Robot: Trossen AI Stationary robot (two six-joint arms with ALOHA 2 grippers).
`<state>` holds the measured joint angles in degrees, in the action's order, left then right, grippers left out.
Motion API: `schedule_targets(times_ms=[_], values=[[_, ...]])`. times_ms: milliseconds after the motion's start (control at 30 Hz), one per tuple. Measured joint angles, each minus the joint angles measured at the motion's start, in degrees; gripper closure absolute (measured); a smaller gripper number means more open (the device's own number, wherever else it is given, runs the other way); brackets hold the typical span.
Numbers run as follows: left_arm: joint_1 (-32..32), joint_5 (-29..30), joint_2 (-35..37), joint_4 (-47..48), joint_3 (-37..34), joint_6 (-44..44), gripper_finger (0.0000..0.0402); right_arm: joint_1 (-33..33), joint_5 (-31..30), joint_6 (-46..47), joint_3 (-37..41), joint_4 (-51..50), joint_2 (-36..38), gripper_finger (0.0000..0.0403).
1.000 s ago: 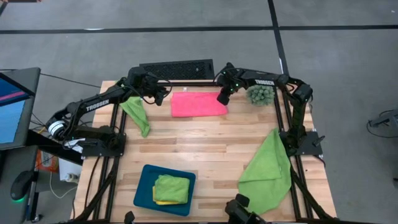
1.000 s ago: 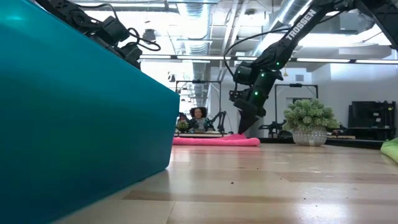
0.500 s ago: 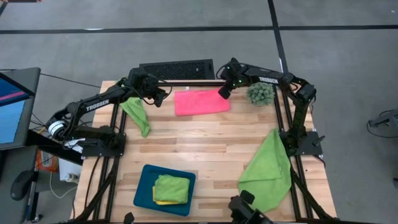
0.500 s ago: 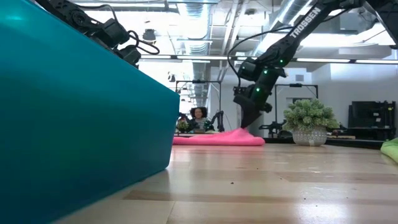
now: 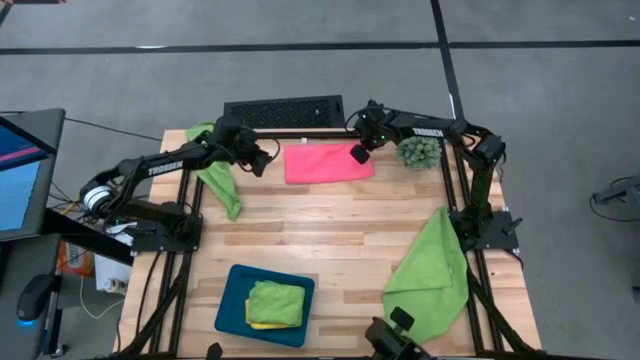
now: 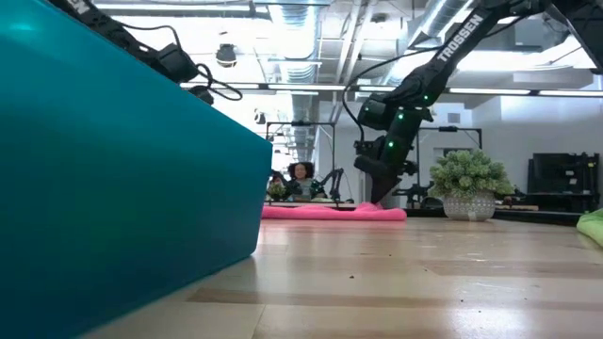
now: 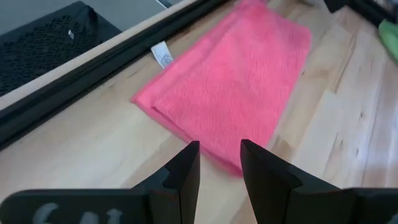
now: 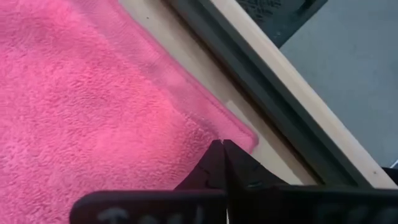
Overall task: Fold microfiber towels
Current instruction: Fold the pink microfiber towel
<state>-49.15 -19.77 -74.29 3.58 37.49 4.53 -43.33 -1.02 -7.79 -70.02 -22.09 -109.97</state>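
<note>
Pink fuzzy folded rectangular towel (image 5: 328, 163)

In the low view the teal tray (image 6: 122, 188) is filling the left side, running off the frame and hiding the left gripper and most of the table behind it. The yellow towel (image 5: 262, 325) in the tray is showing only a sliver under the folded green towel (image 5: 277, 302). The large green towel (image 5: 430, 275) is lying on the table's right side, inside the edge.
</note>
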Motion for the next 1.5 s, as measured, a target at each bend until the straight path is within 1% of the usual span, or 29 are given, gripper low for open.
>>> schedule_targets(times_ms=[167, 367, 500, 600, 700, 767, 867, 967, 1233, 1500], values=[[0.8, -0.1, -3.3, -4.6, 0.0, 3.0, 0.0294, -0.1, -0.5, 0.9, 0.0, 0.1, 0.0, 0.0372], [3.6, -1.9, -6.0, -11.1, 0.0, 3.5, 0.0294, -0.8, -1.9, 1.8, 0.0, -1.1, 0.0, 0.0315], [6.6, -1.1, -9.1, -14.7, 0.0, 2.4, 0.0294, -1.5, -1.8, 2.5, 0.0, -1.5, 0.7, 0.0274], [8.2, -0.9, -11.5, -15.0, 0.7, 1.9, 0.0298, -2.0, 0.2, 4.1, -0.1, -0.8, 3.2, 0.0247], [9.5, -0.2, -13.3, -16.1, 1.8, 1.8, 0.0313, -2.0, 6.2, 4.7, -0.1, -2.1, 5.2, 0.0236], [9.9, 1.2, -14.6, -17.5, 2.2, 1.4, 0.0331, -0.9, 8.2, 5.6, 0.5, -3.1, 5.6, 0.0240], [10.0, 3.8, -17.2, -18.2, 3.2, 0.5, 0.0364, 1.7, 8.7, 6.3, 3.3, -4.1, 5.5, 0.0260], [10.0, 4.0, -19.9, -18.1, 3.7, 0.6, 0.0394, 4.3, 8.7, 6.4, 6.2, -2.2, 5.5, 0.0283], [10.3, 4.8, -23.9, -16.9, 3.6, 1.5, 0.0398, 7.8, 6.6, 10.6, 12.8, 0.7, 5.5, 0.0321], [11.5, 7.1, -24.4, -11.6, 3.7, 0.7, 0.0399, 9.5, 6.0, 13.3, 14.1, 1.8, 5.7, 0.0329]])
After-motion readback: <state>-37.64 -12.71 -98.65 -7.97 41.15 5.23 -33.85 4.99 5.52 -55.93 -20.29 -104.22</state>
